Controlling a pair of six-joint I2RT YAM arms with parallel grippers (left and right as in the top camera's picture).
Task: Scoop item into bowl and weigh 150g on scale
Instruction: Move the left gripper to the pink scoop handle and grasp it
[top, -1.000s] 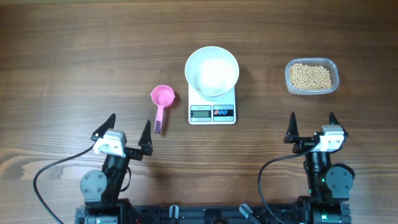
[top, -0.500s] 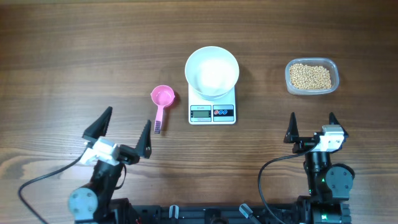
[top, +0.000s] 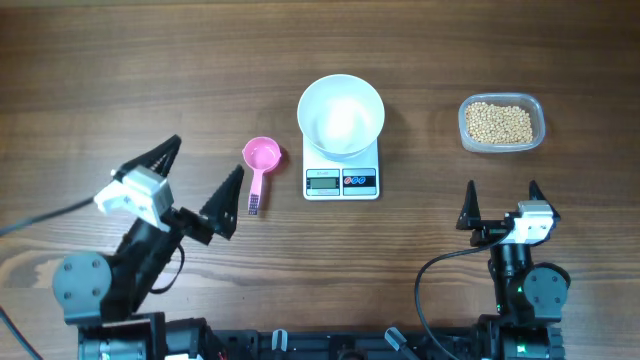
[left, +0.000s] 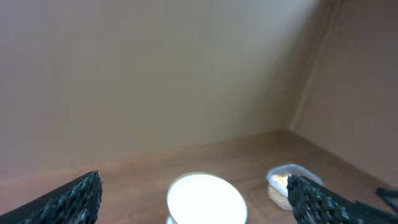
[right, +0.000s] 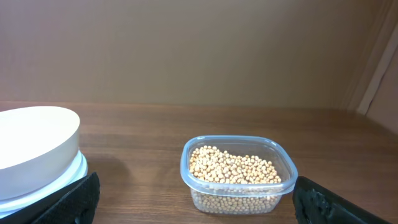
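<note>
The white bowl (top: 341, 115) stands empty on the white scale (top: 341, 181) at the table's middle. Tan beans (top: 499, 122) fill a clear plastic tub (top: 536, 125) to its right. My left gripper (top: 209, 153) is open and empty, angled up beside a pink scoop (top: 260, 158) that lies left of the scale. My right gripper (top: 501, 186) is open and empty, near the front edge, below the tub. The left wrist view shows the bowl (left: 206, 200) and the tub (left: 281, 180) between its open fingers. In the right wrist view the beans (right: 233, 167) lie ahead, with the bowl (right: 37, 140) at left.
The pink scoop's handle (top: 255, 195) points toward the front edge. Black cables (top: 440, 270) trail from both arm bases at the front. Bare wooden tabletop (top: 120, 70) surrounds the objects.
My left arm has lifted and swung left and forward, its open fingers now tilted toward the pink scoop. The right arm, bowl, scale and tub have not moved.
</note>
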